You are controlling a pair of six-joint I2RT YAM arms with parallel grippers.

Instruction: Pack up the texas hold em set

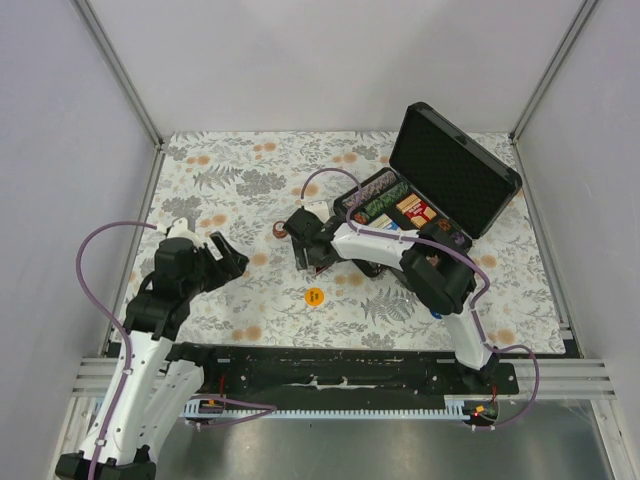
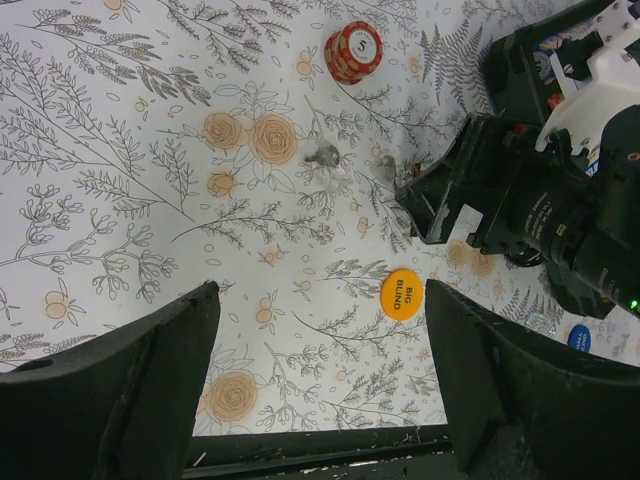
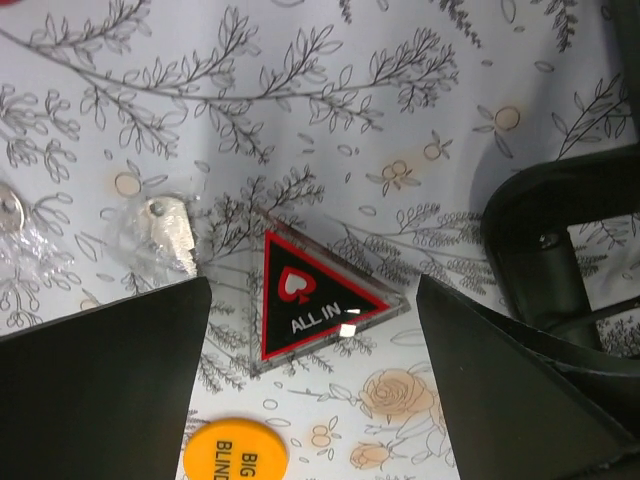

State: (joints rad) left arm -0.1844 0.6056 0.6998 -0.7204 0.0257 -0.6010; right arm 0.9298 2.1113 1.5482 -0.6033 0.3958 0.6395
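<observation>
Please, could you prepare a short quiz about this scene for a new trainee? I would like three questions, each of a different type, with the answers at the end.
1. True or false: the lid of the black case is shut.
2. In the right wrist view, what lies on the table between the right jaws? A) a red card deck B) the ALL IN triangle C) a blue disc
3. Fill in: the yellow disc on the table carries the words ____.

Key: 1 false, the lid stands open; 2 B; 3 BIG BLIND.
</observation>
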